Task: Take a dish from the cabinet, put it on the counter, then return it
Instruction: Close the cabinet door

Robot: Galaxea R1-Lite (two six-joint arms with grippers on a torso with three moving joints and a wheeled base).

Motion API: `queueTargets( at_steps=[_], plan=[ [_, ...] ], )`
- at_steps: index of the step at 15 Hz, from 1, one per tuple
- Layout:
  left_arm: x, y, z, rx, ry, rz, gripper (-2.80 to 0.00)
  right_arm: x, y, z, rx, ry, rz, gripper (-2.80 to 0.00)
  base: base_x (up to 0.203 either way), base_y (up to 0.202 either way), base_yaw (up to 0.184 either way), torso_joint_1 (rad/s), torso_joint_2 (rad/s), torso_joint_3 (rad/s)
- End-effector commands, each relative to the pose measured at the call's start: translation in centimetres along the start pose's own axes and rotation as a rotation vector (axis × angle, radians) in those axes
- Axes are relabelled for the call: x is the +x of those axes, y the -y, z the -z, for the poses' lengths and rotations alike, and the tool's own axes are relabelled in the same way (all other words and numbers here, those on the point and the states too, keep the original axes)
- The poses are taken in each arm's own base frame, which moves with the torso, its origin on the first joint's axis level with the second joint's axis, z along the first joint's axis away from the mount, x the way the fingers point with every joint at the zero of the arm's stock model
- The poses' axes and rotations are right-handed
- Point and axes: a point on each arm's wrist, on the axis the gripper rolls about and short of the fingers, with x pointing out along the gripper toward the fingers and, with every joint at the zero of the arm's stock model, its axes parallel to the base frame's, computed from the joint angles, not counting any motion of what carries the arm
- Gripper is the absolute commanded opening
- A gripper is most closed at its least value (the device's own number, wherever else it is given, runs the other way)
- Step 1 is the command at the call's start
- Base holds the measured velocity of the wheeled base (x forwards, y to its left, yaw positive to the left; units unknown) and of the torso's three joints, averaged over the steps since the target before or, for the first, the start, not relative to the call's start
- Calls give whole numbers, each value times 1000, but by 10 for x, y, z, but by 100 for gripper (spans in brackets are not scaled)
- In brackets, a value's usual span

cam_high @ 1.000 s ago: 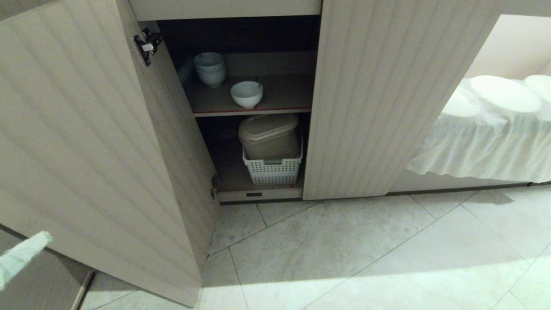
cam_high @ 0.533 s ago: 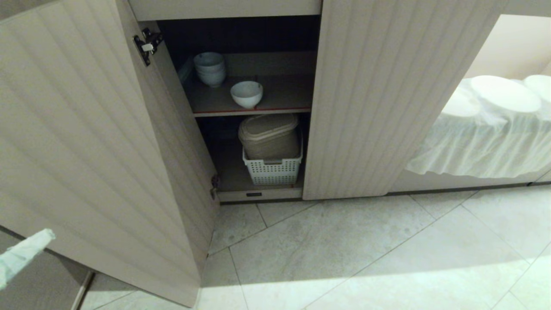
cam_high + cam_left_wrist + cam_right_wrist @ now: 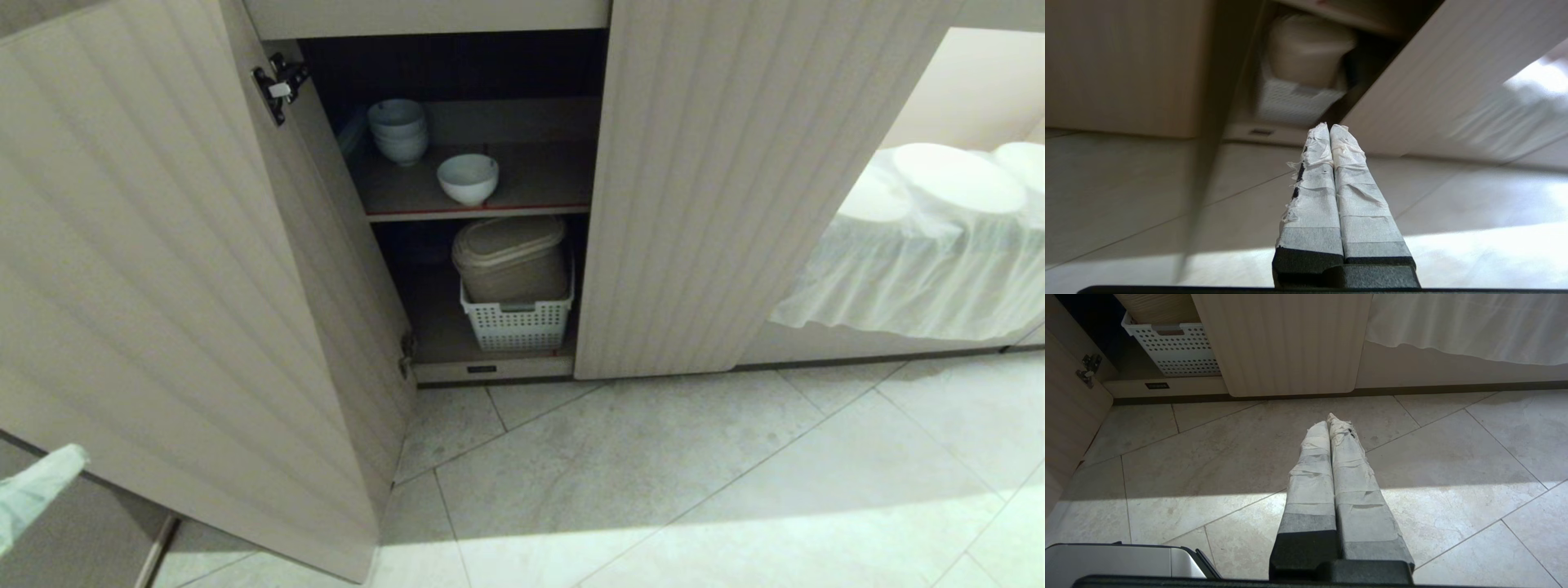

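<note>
The small white round ceramic bowl (image 3: 468,178) sits on the upper red-edged shelf of the low beige ribbed-door cabinet (image 3: 718,188), in front of stacked bluish-white bowls (image 3: 397,131). The left gripper (image 3: 1329,127) hovers low near the open door, tape-wrapped fingers pressed together (nothing between them). The right gripper (image 3: 1329,418), likewise closed, hangs over the tiled floor (image 3: 694,474).

Glossy white ceramic dish (image 3: 467,178), matt ribbed wood-look cabinet (image 3: 702,188), perforated plastic basket (image 3: 516,325), polished stone-look floor tiles (image 3: 694,482).

The left gripper (image 3: 33,490) is cut by the head view's edge — only a taped fingertip shows. Ahead of its pressed-together jaws, the white basket (image 3: 1294,102) and beige bin (image 3: 1306,49) are blurred.
</note>
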Motion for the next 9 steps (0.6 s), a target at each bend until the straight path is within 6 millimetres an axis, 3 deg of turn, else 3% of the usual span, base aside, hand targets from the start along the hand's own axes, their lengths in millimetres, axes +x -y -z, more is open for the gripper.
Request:
queueTargets(
  at_steps=[1,7,9],
  plan=[
    [-1,-4,8,95,-45,-60,-280,0,0,0,0,0,-1,-280,0,0,0,0,0,0],
    [-2,-13,16,244,-107,-290,-280,0,0,0,-1,0,-1,-280,0,0,0,0,0,0],
    [1,-16,10,259,-105,-325,-280,0,0,0,1,0,0,-280,0,0,0,0,0,0]
  ],
)
